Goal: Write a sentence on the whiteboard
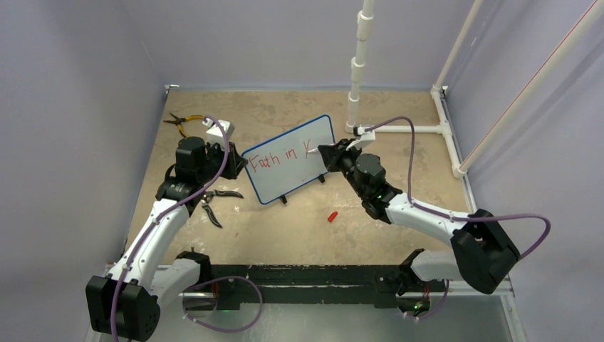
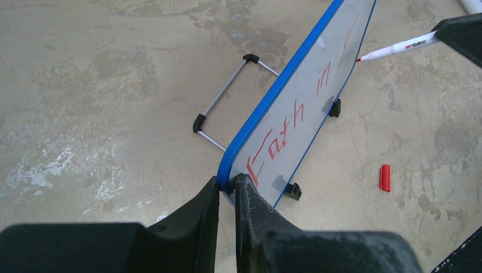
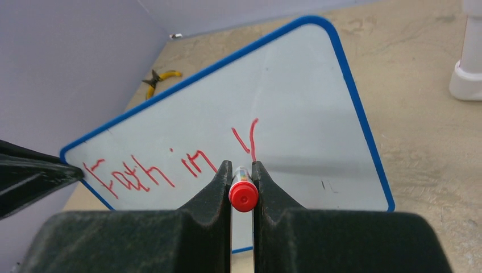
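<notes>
The whiteboard (image 1: 298,178), white with a blue frame, stands tilted at mid-table on small black feet. The sentence (image 1: 280,158) is red lettering reading roughly "Faith in Y". My left gripper (image 1: 241,161) is shut on the board's left blue edge (image 2: 227,173); in the left wrist view its fingertips (image 2: 227,185) pinch the corner. My right gripper (image 1: 330,154) is shut on a red marker (image 3: 243,194), whose tip (image 2: 359,58) meets the board at the last stroke (image 3: 252,136). The right wrist view faces the board (image 3: 307,96) head on.
A red marker cap (image 1: 332,216) lies on the table in front of the board. Yellow pliers (image 1: 181,121) lie at the back left, dark pliers (image 1: 214,203) by the left arm. A white pipe frame (image 1: 356,71) stands behind right. A wire stand (image 2: 224,96) sits behind the board.
</notes>
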Robot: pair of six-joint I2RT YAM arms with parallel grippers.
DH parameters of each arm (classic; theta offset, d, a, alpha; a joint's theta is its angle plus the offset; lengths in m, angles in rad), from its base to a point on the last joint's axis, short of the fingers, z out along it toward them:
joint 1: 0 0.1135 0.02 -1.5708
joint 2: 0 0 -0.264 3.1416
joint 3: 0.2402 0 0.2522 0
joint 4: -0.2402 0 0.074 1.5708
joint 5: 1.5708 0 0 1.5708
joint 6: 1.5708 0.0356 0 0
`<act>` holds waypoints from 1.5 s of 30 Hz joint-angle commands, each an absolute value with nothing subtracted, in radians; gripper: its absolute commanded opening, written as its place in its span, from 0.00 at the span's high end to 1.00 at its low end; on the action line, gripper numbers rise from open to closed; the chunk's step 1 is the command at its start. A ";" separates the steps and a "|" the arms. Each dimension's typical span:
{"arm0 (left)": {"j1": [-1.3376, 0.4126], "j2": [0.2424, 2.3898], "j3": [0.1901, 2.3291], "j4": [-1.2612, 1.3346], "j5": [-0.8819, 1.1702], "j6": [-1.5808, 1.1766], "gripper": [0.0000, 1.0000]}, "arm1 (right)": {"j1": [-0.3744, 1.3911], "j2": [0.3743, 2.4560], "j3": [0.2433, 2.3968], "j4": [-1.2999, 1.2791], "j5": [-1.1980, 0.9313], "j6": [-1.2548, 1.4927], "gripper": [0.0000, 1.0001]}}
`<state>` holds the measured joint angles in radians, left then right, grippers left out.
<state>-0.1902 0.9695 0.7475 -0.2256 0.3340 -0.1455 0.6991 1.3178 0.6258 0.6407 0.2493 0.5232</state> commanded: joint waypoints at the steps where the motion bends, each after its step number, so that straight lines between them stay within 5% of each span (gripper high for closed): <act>1: -0.190 0.974 0.739 -0.218 0.336 -0.130 1.00 | 0.683 1.263 0.652 0.634 0.302 0.510 1.00; 45: -0.189 0.979 0.741 -0.218 0.338 -0.129 1.00 | 0.610 1.370 0.683 0.679 0.180 0.496 1.00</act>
<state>-0.1902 0.9695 0.7475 -0.2256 0.3340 -0.1455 0.6140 1.3640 0.6899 0.6624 0.1913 0.5148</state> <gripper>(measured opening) 0.125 0.122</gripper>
